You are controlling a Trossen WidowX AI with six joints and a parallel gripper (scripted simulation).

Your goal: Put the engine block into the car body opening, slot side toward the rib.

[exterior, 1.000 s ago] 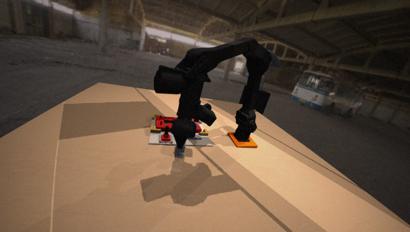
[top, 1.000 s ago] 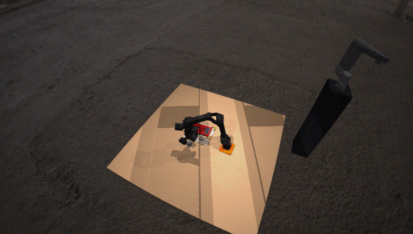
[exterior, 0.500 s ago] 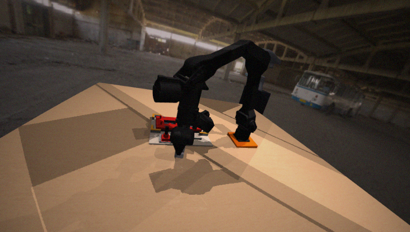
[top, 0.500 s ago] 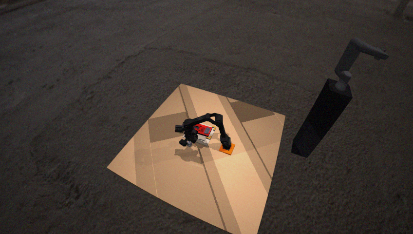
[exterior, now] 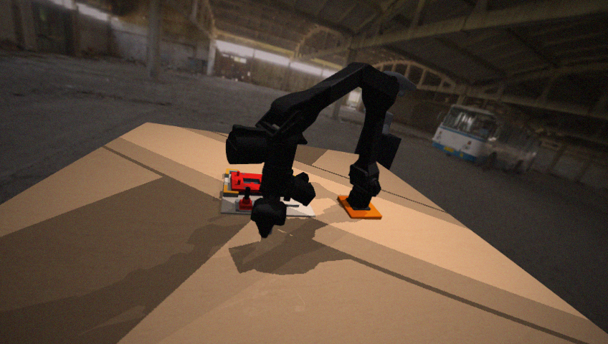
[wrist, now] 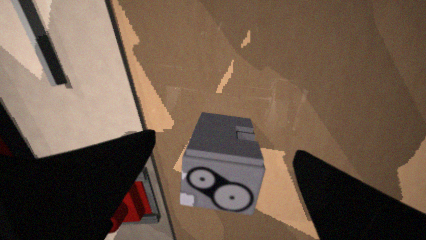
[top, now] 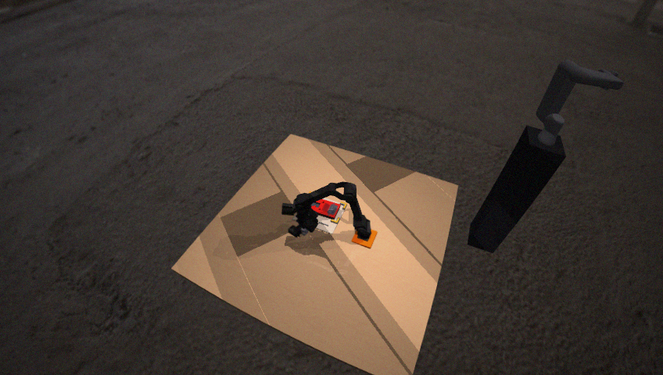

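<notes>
The grey engine block (wrist: 222,165) stands on the table beside the white base plate (wrist: 95,75) (top: 329,227) (exterior: 229,208). Its face with two round pulleys and a black belt shows in the wrist view, with a small notch in its darker top face. My gripper (wrist: 223,146) (exterior: 265,235) is open and low over the block, one finger on each side, with a gap to both. In the exterior view the gripper hides the block. The red car body (top: 326,208) (exterior: 246,181) sits on the far part of the base plate, partly behind the arm in the exterior view. The rib cannot be made out.
A red part with a black knob (exterior: 245,203) stands in a grey holder on the base plate; its red base (wrist: 136,202) is close to the left finger. A dark bar (wrist: 50,60) lies on the plate. Yellow corner pieces (exterior: 230,193) border the car body.
</notes>
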